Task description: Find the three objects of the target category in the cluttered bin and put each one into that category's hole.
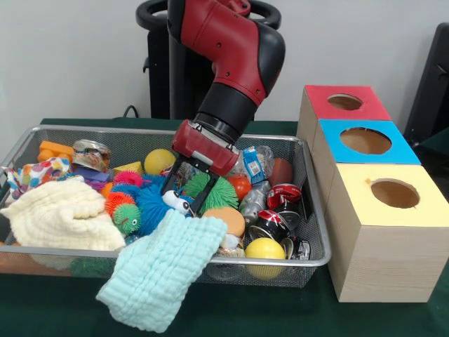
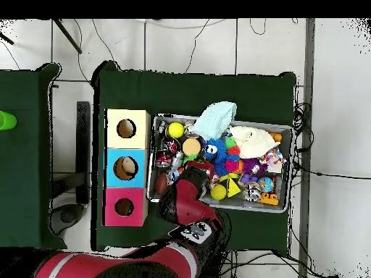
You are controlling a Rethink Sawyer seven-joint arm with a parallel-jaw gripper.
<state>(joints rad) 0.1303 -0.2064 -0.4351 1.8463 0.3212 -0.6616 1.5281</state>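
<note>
The end effector (image 1: 188,188) is reaching down into the middle of the wire mesh bin (image 1: 317,232), its two dark fingers (image 1: 198,196) spread apart, closing on nothing. The fingertips are sitting right at the fuzzy blue stuffed toy with googly eyes (image 1: 156,203), one finger touching its white eye, with the spiky green rubber ball (image 1: 210,189) just behind. Nothing is being lifted. Around it the clutter is lying thick: a light teal ribbed cloth (image 1: 160,270) is draping over the bin's near rim, a cream knitted cloth (image 1: 59,214) is piling up at one end, and a smooth yellow ball (image 1: 265,250) is resting by crushed red and black drink cans (image 1: 279,210). Beside the bin, on the green counter (image 1: 280,316), three wooden boxes are lining up with round holes: yellow-topped (image 1: 393,200), blue-topped (image 1: 365,144), red-topped (image 1: 345,102).
</note>
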